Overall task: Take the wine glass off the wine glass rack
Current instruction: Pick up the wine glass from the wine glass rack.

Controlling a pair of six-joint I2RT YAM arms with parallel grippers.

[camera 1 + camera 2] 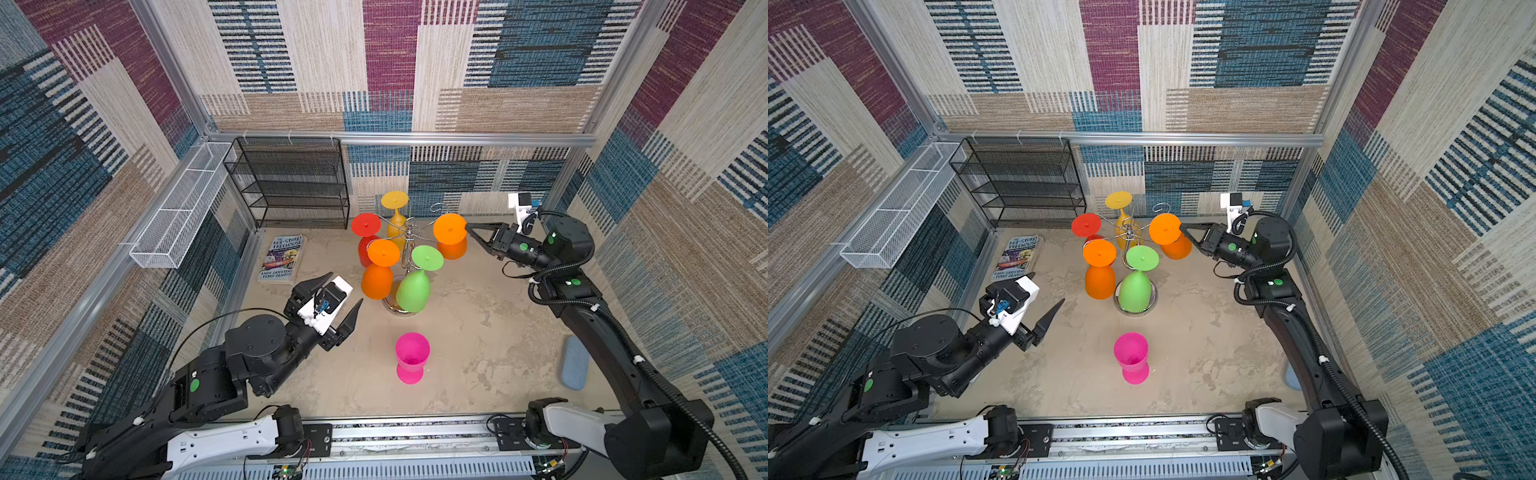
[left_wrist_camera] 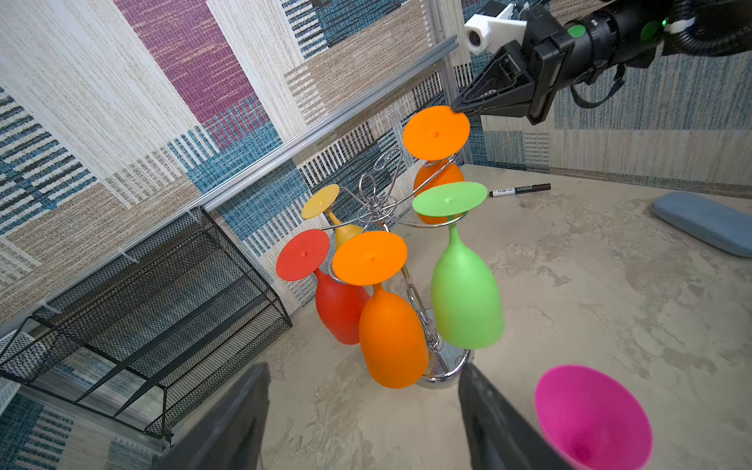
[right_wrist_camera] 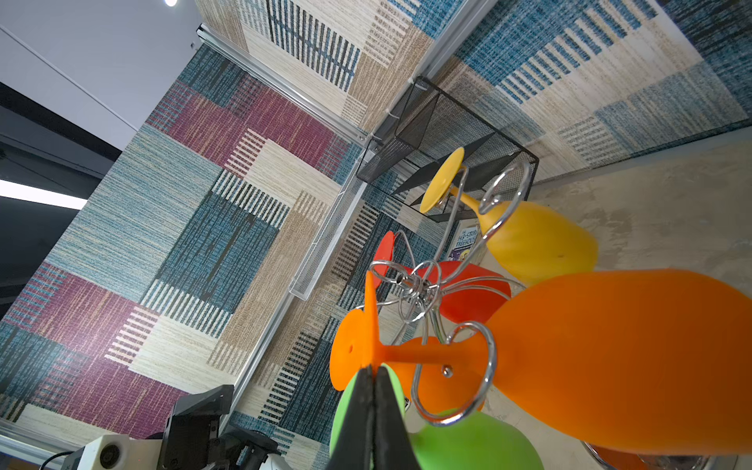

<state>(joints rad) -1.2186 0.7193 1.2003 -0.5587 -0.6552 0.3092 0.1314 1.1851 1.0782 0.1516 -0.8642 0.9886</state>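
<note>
A black mesh shelf unit (image 1: pixel 291 183) stands against the back wall, and a white wire mesh basket (image 1: pixel 178 208) is mounted on the side wall just beside it. A "Treehouse" paperback (image 1: pixel 281 259) lies flat before the shelf. A blue-grey pad (image 1: pixel 575 361) and a marker (image 2: pixel 520 189) lie well apart from it.

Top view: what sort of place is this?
Probably a robot test cell: patchwork carpet walls on an aluminium frame, two black robot arms on a rail, and a shiny chrome wine glass rack.

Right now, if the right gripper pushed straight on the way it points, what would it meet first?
The foot disc of the orange wine glass nearest it on the wine glass rack. The tips of the shut right gripper sit at its rim, touching or nearly so.
</note>
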